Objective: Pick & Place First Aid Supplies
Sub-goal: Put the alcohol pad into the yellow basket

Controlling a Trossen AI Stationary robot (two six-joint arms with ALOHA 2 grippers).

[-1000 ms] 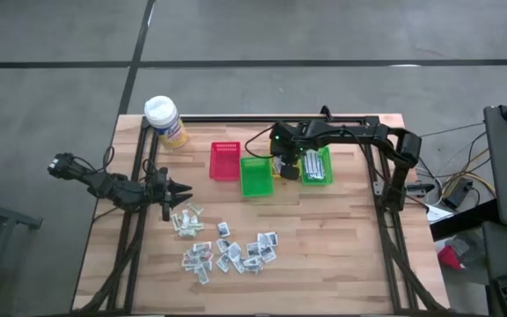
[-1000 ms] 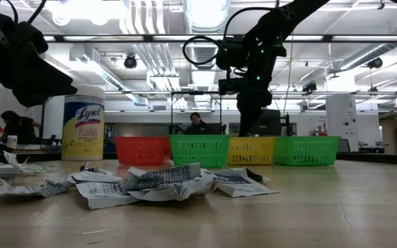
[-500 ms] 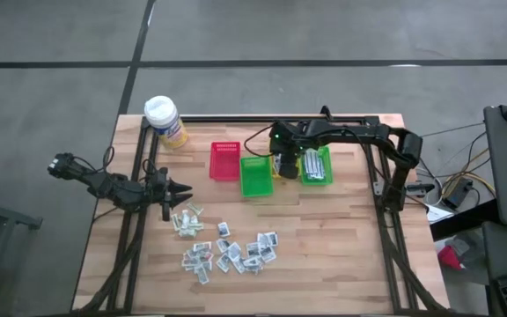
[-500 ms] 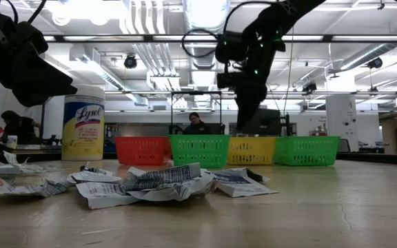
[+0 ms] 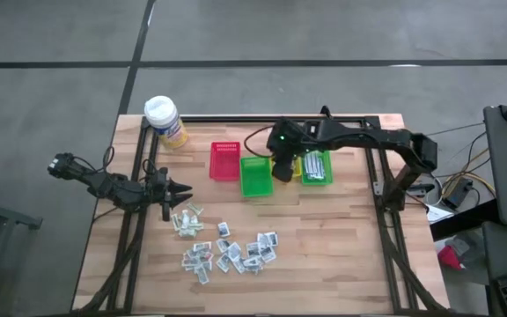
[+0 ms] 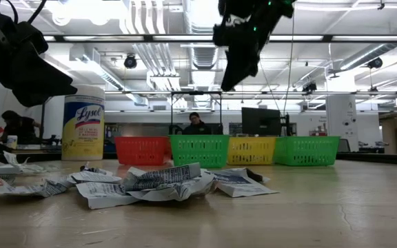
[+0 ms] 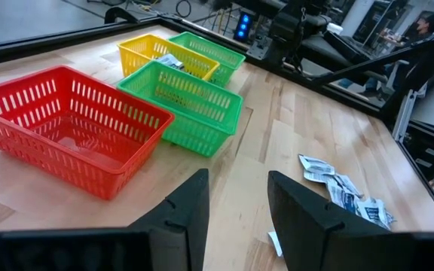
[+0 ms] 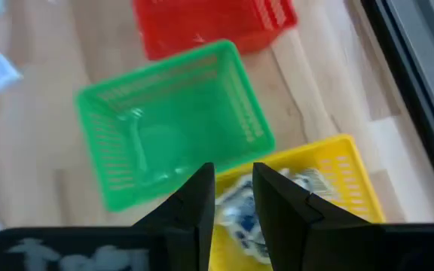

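Wooden slats make up the surface (image 5: 324,246), and on it the packets (image 5: 227,251) lie in a loose heap toward the near edge, well apart from the row of baskets farther back. A few more packets already sit in the yellow basket (image 8: 330,181) and in the far green basket (image 5: 317,167); the red basket (image 5: 224,160) and the near green basket (image 5: 255,176) look empty, though the green one is blurred in the right wrist view.

The packets look very light, thin and crinkly — flat paper or foil sachets that bend rather than resist. In the low view they overlap and curl up at the corners, so a raised edge or corner is likely the best place to pinch; a packet lying dead flat on the wood would probably slide or let the fingers skate over it. Neighbours may cling and lift together, so one at the rim of the heap seems the safer pick.

The left claw (image 7: 236,207) hangs just beside the heap with its fingers parted and nothing between them. The right claw (image 8: 233,199) is up above the yellow basket, fingers a little apart and empty, the packets in the basket showing below the gap.
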